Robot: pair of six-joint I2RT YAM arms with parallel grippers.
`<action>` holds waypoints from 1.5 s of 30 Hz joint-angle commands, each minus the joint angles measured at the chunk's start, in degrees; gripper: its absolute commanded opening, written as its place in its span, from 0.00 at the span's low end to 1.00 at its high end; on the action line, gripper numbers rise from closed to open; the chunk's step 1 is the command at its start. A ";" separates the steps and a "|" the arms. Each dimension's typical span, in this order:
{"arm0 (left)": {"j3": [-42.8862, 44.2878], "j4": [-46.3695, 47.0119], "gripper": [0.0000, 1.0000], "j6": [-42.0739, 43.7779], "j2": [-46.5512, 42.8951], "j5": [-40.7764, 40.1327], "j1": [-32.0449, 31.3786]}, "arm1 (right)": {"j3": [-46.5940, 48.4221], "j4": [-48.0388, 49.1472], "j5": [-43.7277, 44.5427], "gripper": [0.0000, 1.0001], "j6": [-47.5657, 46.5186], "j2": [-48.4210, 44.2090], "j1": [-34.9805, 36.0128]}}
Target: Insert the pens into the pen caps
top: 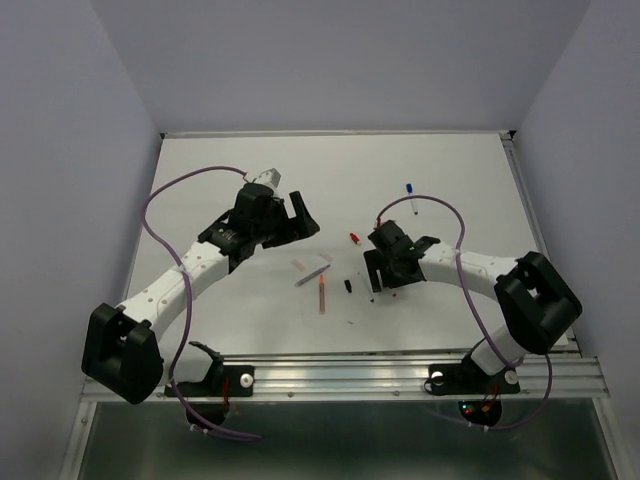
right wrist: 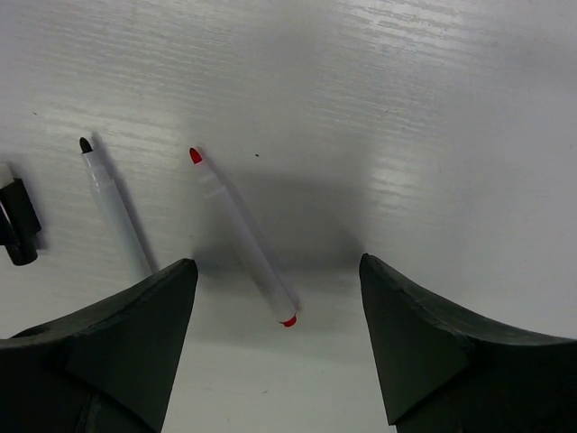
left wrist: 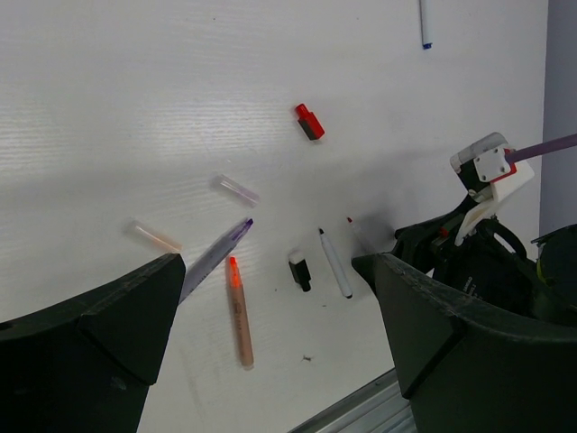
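My left gripper hangs open and empty above the table, left of the pens; in the left wrist view its midpoint lies between the orange pen and the black cap. A grey purple-tipped pen, a black cap, a black-tipped white pen, a red cap and two pale caps lie apart. My right gripper is open low over a red-tipped white pen, whose rear end lies between the fingertips. A blue-tipped pen lies far back.
The black-tipped pen and black cap lie just left of the right gripper. The metal rail runs along the table's near edge. The right arm's purple cable loops over the table.
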 commanded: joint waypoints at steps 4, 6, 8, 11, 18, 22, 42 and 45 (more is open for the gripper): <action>-0.61 1.85 0.99 -0.55 -0.95 -0.43 0.21 | -0.46 4.12 1.73 0.65 -1.10 4.73 1.05; -0.61 1.85 0.99 -0.64 -0.77 -0.43 0.29 | -0.46 4.48 1.64 0.54 -1.36 6.40 1.67; -0.43 1.76 0.99 -0.64 -0.60 -0.51 0.21 | -0.37 4.92 0.50 0.40 -1.71 7.20 2.29; -0.17 1.58 0.99 -0.55 -0.60 -0.60 0.29 | -0.28 4.57 0.05 0.22 -1.45 7.38 2.29; 1.06 1.23 0.99 -0.46 0.98 -0.16 0.12 | -0.98 3.87 1.28 0.01 -0.66 2.02 2.81; 2.99 0.80 0.99 -1.08 3.18 -0.51 -0.67 | -0.46 3.60 7.51 0.01 0.74 -1.93 2.81; 37.61 -18.27 0.85 -11.18 39.72 -8.95 -12.27 | 2.09 1.76 22.55 0.01 4.44 -17.06 -15.29; 41.39 -19.68 0.79 -12.33 43.00 -9.48 -12.36 | 1.83 1.84 23.34 0.01 4.35 -16.79 -15.82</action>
